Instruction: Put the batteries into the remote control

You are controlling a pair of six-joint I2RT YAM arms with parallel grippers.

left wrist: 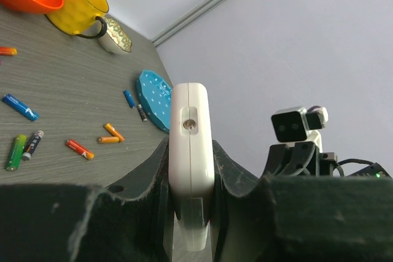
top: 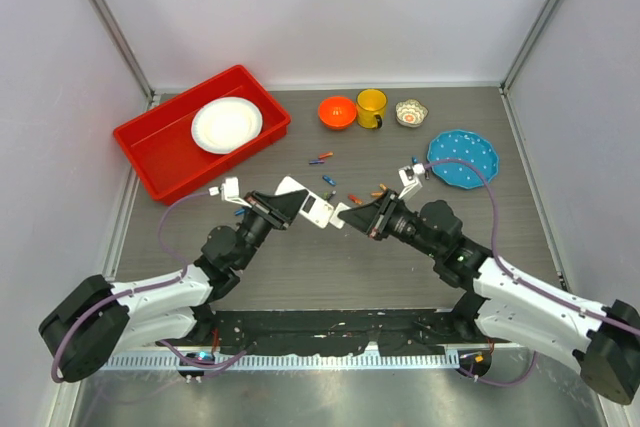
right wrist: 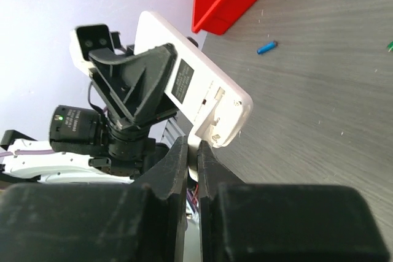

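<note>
Remote control (left wrist: pixel 191 145) lifted off tabletop (left wrist: pixel 67 78), held edge-on, plain back with label toward right arm. Left pincer (left wrist: pixel 191 179) clamped on its two broad faces. Right pincer (right wrist: pixel 195 157) at remote's lower end, fingers nearly together, thin slit between; cannot tell if anything is pinched. Batteries (left wrist: pixel 80 148) scattered loose on tabletop beyond, near orange bowl (top: pixel 337 111), yellow mug (top: pixel 372 106) and blue plate (top: pixel 463 157).

The left gripper (top: pixel 293 200) holds the white remote control (top: pixel 314 208) over the grey table (top: pixel 300 277); the right gripper (top: pixel 352 215) tips at its other end; batteries (top: pixel 320 158) lie scattered beyond.
</note>
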